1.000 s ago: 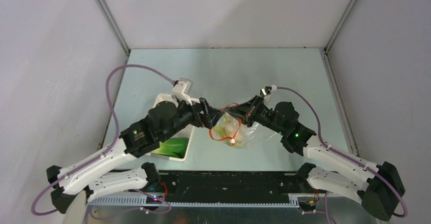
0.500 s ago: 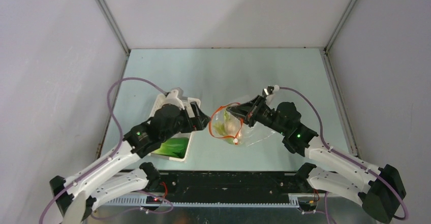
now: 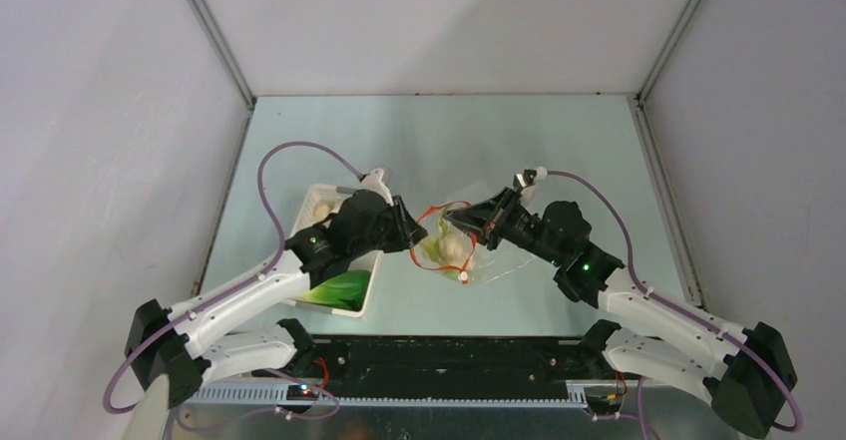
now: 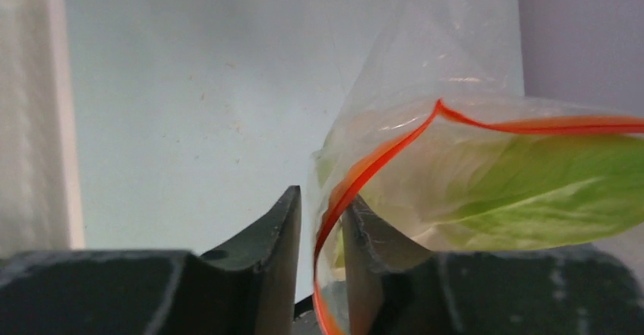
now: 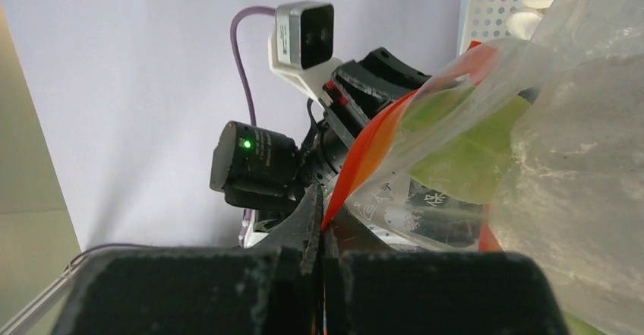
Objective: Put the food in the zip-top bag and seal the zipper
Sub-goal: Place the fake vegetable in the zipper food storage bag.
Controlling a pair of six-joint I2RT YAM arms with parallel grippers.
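Between the narrow-set jaws of the left gripper (image 4: 320, 229) ran the zipper (image 4: 380, 156), not visibly pinched. Opposite, the right gripper (image 5: 321, 232) clamped that strip. Bok choy (image 4: 531, 191) lay inside the zip-top bag (image 4: 463, 77). Recommended: pinch squarely, keep mouth taut.

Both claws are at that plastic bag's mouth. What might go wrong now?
The zipper sits off-centre between the left gripper's slightly parted jaws; it might slip out. The right gripper pinches only the zip-top bag's rim, so a tug could tear or spill it. Bok choy lies in the bag; sealing now would not be premature.
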